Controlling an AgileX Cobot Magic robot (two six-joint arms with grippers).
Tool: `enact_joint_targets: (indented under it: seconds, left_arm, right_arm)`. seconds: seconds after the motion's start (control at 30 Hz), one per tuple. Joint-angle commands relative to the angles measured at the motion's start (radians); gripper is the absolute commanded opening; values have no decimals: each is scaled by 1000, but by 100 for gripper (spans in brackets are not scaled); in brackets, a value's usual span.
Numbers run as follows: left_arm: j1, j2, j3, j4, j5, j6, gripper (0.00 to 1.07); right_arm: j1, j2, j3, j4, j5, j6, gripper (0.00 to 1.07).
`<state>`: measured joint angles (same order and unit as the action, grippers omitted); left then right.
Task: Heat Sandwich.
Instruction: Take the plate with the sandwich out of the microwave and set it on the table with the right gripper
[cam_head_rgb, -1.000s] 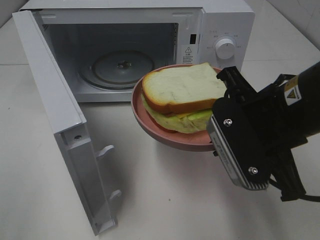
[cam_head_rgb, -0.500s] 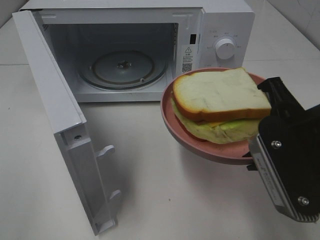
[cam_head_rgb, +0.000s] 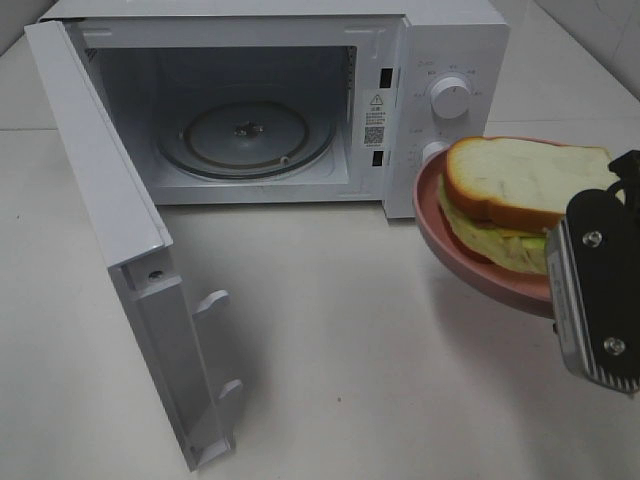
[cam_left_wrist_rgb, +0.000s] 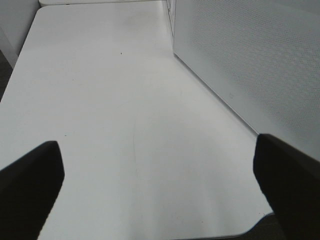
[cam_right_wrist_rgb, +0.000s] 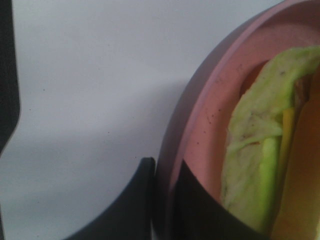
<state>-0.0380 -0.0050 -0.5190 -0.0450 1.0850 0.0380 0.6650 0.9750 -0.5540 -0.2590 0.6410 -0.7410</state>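
The right arm comes in low from the right edge of the high view, its camera housing tilted toward us; the right gripper (cam_right_wrist_rgb: 162, 200) is pinched on the rim of the pink plate (cam_head_rgb: 470, 262), one finger outside the rim and one inside, as the wrist view shows; the plate hangs in the air above the white table (cam_head_rgb: 350, 340), tipped slightly toward the microwave (cam_head_rgb: 270, 100). Against a second ago, the plate and arm have swung well to the right; then the plate sat in front of the open cavity, now it is off beside the control panel, just below the dial (cam_head_rgb: 451, 97). The sandwich (cam_head_rgb: 520, 195) rides on the plate, just beside the pinching fingers. The left gripper (cam_left_wrist_rgb: 160, 190) hovers over bare table with its fingers spread wide, next to the microwave's side wall; the door (cam_head_rgb: 120, 250) stands open.
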Motion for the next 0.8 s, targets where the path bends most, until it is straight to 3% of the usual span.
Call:
enact_joint_targets:
  seconds: [0.03,0.3,0.8]
  left_arm:
    - [5,-12,2,-2,-13,-2,98]
    - [5,-12,2,-2,-13,-2,98]
    - [5,-12,2,-2,-13,-2,98]
  right_arm:
    - [1,-10,1,-106,-4,187,0]
    - [1,-10,1,-281,70,498,0]
    - [1,-10,1,-318,138,705,2]
